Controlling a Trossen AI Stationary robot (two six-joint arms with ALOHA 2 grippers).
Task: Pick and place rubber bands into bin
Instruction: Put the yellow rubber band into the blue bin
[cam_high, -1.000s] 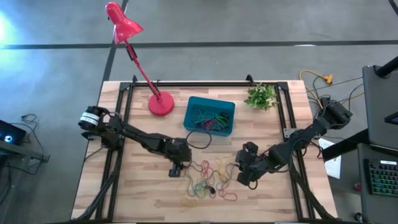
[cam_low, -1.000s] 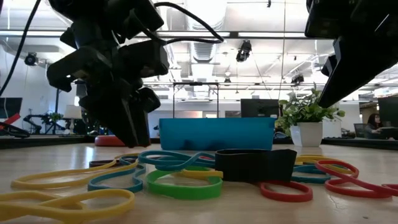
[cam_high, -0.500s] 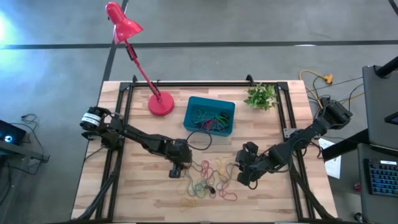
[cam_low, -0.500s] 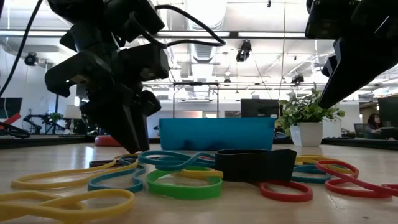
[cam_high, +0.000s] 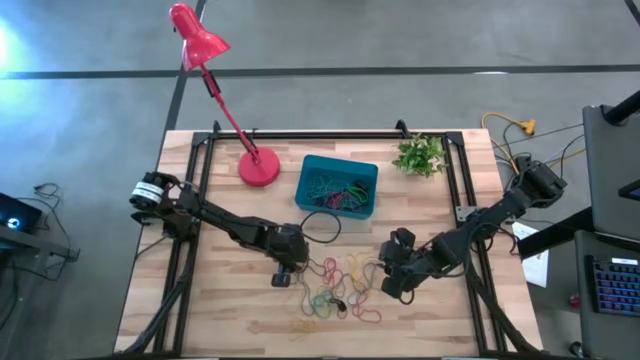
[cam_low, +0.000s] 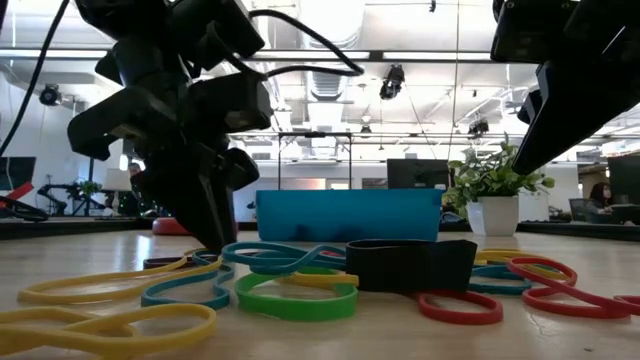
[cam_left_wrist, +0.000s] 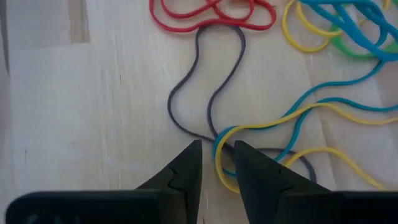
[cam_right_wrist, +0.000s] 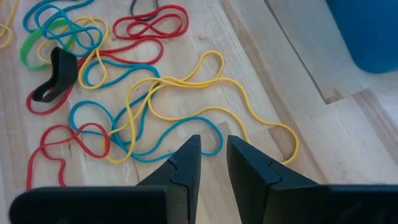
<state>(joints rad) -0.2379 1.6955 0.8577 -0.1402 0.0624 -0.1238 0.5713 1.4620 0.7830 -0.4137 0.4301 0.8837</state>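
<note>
A: The left gripper's (cam_left_wrist: 216, 163) fingers (cam_left_wrist: 186, 168) are standing a narrow gap apart, tips down at the table (cam_high: 220, 310), straddling a yellow band where it is crossing a grey one. I cannot tell whether they are pinching it.

B: And the right gripper (cam_right_wrist: 211, 152)?

A: Its fingers are also sitting close together with a slim gap, hovering over a yellow loop and gripping nothing.

B: Where is there room for moving?

A: In the high view the left gripper (cam_high: 283, 273) is sitting at the left edge of the bands (cam_high: 335, 290), the right gripper (cam_high: 392, 287) at their right edge. Bare wood is lying open toward the lower left and lower right of the frame. A black frame (cam_high: 195, 160) is running along the table's edges.

B: The surface and room?

A: Pale wooden planks. A red lamp (cam_high: 258, 168) is standing at upper left, a small plant (cam_high: 419, 155) at upper right. In the low view an office with ceiling lights is stretching behind.

B: The bands themselves?

A: Thin floppy loops, red, yellow, teal and green with one wide black one (cam_low: 410, 265), are lying tangled at lower centre of the high view. The teal bin (cam_high: 312, 167) is sitting above them, at upper centre, already holding several bands.
</note>
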